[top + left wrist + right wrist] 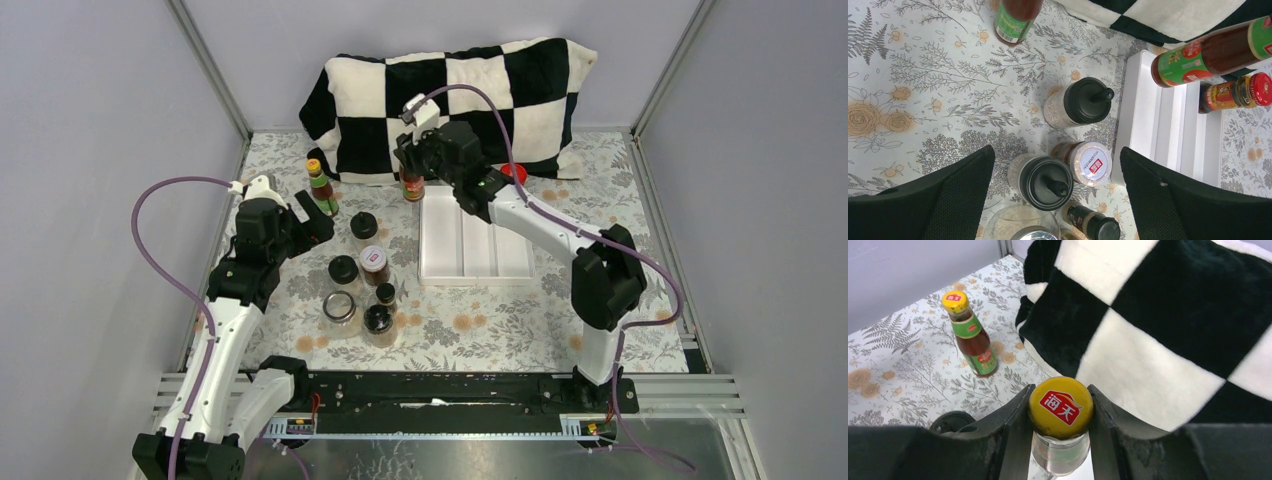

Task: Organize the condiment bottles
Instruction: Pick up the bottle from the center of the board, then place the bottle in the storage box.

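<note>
- 9 condiment bottles (343, 270) in all, spread over the floral desk (600, 330) in front of a black-and-white checkered pillow (450, 90).
- Far left: left fingers (948, 200) spread as wide as they go, gripping nothing, hovering over the jar cluster.
- Just beyond those fingers: left sauce bottle (320, 188), slim, yellow cap, green and red label, upright and alone near the pillow's left corner.
- Next, the cluster left of the tray: 3 black-capped spice jars (364, 226), 1 red-and-white-lidded jar (374, 262), 1 small dark bottle (386, 293) and 1 squat clear glass jar (339, 308), all upright and packed close together.
- At the far left corner of the white tray (470, 250): held sauce bottle (1060, 407), upright, yellow cap and neck clamped between the partly closed right fingers (1010, 435). Base contact with the desk not discernible.
- White tray: long dividers running lengthwise, right of the cluster.
- Furthest right: red-lidded jar (513, 173), in the tray's far right corner, close to the pillow, partly hidden by the right arm.
</note>
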`<control>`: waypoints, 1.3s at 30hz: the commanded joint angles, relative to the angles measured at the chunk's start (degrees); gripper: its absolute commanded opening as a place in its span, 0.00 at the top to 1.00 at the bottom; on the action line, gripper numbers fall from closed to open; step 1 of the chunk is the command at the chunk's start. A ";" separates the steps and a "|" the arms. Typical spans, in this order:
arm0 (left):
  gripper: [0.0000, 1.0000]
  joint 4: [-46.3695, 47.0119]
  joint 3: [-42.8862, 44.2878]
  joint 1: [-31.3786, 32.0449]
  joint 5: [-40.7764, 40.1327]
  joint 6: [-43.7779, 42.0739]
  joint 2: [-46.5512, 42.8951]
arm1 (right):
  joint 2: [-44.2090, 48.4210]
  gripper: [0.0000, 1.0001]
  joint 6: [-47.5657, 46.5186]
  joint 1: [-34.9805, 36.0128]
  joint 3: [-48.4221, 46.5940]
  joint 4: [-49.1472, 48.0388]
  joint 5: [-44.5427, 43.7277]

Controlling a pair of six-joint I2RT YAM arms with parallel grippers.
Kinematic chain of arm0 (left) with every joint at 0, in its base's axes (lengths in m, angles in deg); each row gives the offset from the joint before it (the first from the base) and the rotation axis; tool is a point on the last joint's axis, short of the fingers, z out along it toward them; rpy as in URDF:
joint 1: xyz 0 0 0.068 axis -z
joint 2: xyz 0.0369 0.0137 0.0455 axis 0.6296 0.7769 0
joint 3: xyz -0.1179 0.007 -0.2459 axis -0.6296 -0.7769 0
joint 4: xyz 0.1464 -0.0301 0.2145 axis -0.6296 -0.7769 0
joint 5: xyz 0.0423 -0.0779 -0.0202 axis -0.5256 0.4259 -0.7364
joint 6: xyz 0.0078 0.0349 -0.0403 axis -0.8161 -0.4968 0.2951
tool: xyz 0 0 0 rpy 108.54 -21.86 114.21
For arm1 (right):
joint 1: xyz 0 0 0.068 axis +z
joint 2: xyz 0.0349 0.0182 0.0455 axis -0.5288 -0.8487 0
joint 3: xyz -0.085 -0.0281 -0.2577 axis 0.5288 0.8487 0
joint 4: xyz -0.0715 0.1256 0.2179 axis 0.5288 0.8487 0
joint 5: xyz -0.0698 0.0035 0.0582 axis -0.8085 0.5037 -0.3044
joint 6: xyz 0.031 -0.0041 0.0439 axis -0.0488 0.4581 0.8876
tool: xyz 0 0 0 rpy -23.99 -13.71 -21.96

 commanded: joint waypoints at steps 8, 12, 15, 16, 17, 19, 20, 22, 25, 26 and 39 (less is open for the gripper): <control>0.01 1.54 -0.45 -0.42 1.65 -1.33 -0.54 | 13.08 0.59 0.67 -8.07 7.42 -5.93 -3.41; 0.01 1.66 -0.46 -0.42 1.65 -1.39 -0.65 | 14.91 0.60 0.41 -10.61 9.99 -5.74 -4.08; 0.01 1.70 -0.54 -0.42 1.65 -1.42 -0.76 | 15.87 0.60 0.38 -12.42 12.21 -6.13 -4.46; 0.01 1.79 -0.63 -0.42 1.65 -1.39 -0.72 | 16.15 0.60 0.52 -12.88 12.89 -6.31 -4.53; 0.01 1.79 -0.63 -0.42 1.65 -1.48 -0.74 | 16.32 0.60 0.73 -13.34 13.63 -6.69 -4.90; 0.01 1.87 -0.65 -0.42 1.65 -1.38 -0.79 | 16.51 0.60 1.53 -14.17 14.92 -7.46 -5.01; 0.01 1.87 -0.65 -0.42 1.65 -1.37 -0.77 | 16.51 0.60 1.96 -14.43 15.63 -8.21 -4.91; 0.01 1.85 -0.65 -0.42 1.58 -1.45 -0.86 | 16.35 0.60 2.39 -14.68 16.66 -8.98 -5.00; 0.01 1.86 -0.72 -0.42 1.56 -1.53 -0.87 | 15.85 0.60 3.23 -15.02 18.51 -10.76 -4.71; 0.01 1.86 -0.73 -0.42 1.56 -1.56 -0.94 | 15.65 0.60 3.56 -15.13 18.98 -11.36 -4.60; 0.01 2.20 -1.04 -0.42 1.47 -1.79 -1.42 | 11.12 0.60 5.30 -15.66 20.53 -16.03 -2.86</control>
